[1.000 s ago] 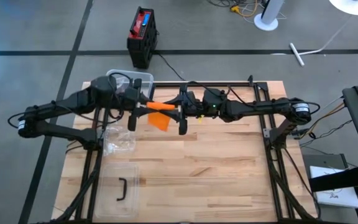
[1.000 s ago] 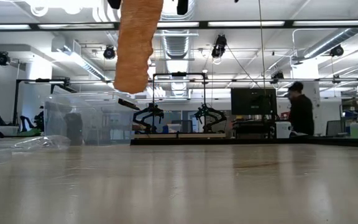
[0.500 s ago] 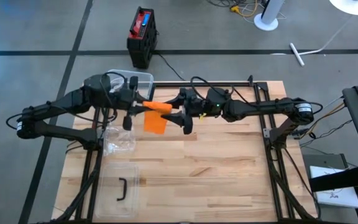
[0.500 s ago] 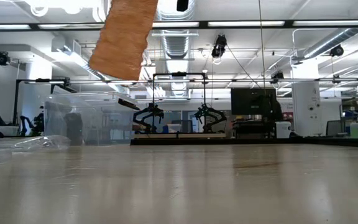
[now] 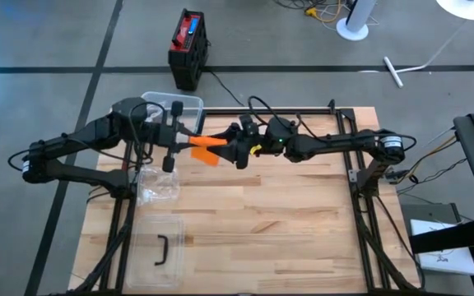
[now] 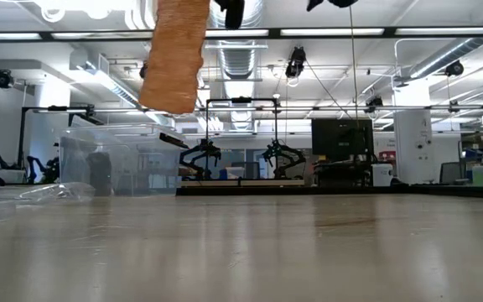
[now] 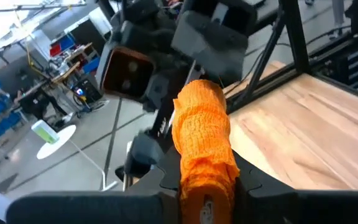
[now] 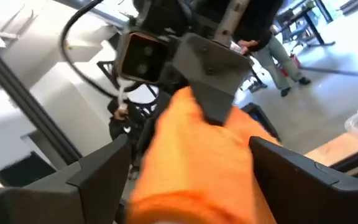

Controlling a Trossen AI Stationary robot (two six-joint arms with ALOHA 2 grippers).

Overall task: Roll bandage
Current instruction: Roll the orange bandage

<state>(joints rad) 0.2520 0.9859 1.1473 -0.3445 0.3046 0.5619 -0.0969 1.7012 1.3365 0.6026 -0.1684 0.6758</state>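
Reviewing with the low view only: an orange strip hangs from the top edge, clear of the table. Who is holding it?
Observer: The left gripper, shut on the orange bandage, holds it above the table.
Operator: And the right gripper?
Observer: The right gripper faces the left one with its fingers spread on either side of the bandage's roll.
Operator: Anything beneath the strip?
Observer: Bare wood; a crumpled clear bag lies nearby on the left arm's side.

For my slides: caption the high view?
Left gripper clamps an orange fabric bandage above the wooden table; right gripper open beside it.
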